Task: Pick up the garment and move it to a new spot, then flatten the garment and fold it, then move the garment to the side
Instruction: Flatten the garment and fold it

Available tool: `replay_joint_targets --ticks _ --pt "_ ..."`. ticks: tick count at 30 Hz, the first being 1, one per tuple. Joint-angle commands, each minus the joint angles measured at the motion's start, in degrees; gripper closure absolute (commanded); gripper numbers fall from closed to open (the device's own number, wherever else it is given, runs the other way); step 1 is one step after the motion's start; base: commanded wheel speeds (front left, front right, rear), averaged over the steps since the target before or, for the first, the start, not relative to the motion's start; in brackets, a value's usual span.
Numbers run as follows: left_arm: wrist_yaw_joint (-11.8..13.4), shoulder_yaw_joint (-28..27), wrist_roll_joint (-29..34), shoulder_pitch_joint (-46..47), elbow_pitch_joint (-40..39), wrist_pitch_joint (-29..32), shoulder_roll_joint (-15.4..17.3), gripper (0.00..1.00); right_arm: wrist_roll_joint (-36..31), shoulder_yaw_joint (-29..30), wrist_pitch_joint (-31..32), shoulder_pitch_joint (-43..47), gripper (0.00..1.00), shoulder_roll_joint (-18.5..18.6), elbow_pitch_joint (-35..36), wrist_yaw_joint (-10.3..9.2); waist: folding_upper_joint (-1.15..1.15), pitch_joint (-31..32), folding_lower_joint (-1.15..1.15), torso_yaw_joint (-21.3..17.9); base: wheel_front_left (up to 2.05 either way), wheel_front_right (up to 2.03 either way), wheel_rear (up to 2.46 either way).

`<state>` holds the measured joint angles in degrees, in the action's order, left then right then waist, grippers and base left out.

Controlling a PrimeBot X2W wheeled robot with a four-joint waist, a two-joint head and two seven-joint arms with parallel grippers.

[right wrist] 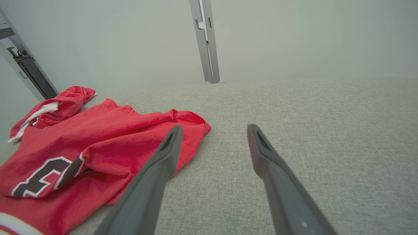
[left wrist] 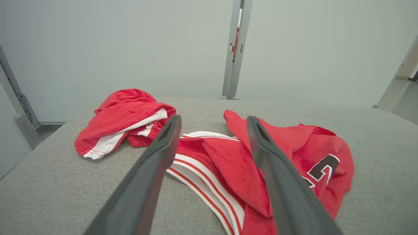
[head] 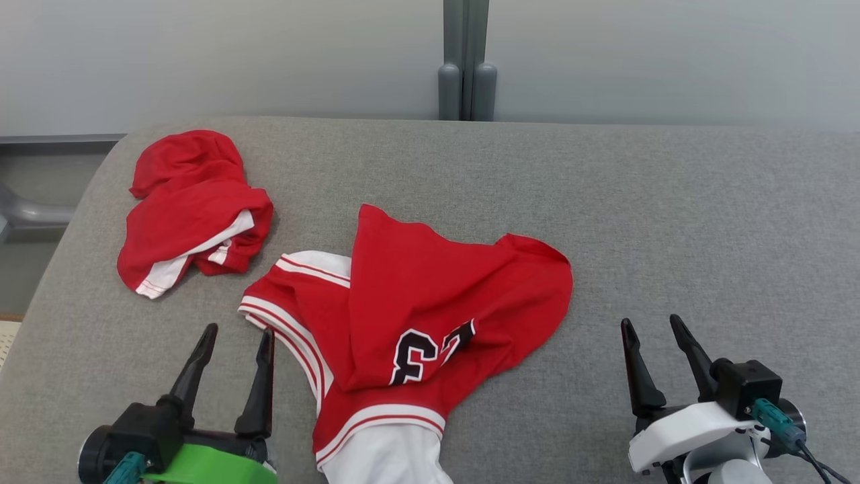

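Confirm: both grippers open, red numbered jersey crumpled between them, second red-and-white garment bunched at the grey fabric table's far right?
Wrong side: the bunched red-and-white garment lies at the grey fabric table's far left, per the head view. The rest stands.

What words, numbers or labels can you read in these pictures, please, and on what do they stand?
"3": black white-edged digit on the crumpled red-and-white fabric jersey.
The digit beside it is folded over: unreadable.
The bunched red fabric garment shows no text.
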<state>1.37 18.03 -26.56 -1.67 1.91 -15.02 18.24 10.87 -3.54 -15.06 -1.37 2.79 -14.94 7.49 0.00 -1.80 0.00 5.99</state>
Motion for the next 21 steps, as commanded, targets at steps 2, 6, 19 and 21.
replay_joint_targets --ticks 2,6,19,21 --pt "-1.0 -3.0 2.4 0.8 0.9 -0.2 -2.1 0.00 -0.5 0.0 -0.2 -0.4 0.00 0.2 -0.2 -0.01 0.00 0.3 0.00 -0.6 0.00 0.00 0.00" --pt "-3.2 -7.6 5.1 1.2 2.7 -0.2 -5.7 0.00 -1.0 0.2 -0.2 -0.8 0.00 0.2 -0.7 -0.01 0.00 0.4 0.00 -1.1 0.00 0.00 0.00" --pt "-8.3 -16.0 11.6 3.1 6.2 -0.2 -12.3 0.00 -3.6 -2.8 1.1 -10.3 0.00 3.1 -7.3 -0.01 0.00 -0.6 0.00 -0.1 0.00 0.00 0.00" --pt "-8.5 -16.1 12.1 3.5 6.4 -0.2 -12.8 0.00 -3.9 -3.8 1.8 -13.5 0.00 4.1 -9.3 -0.01 0.00 -1.3 0.00 0.6 0.00 0.00 0.00"
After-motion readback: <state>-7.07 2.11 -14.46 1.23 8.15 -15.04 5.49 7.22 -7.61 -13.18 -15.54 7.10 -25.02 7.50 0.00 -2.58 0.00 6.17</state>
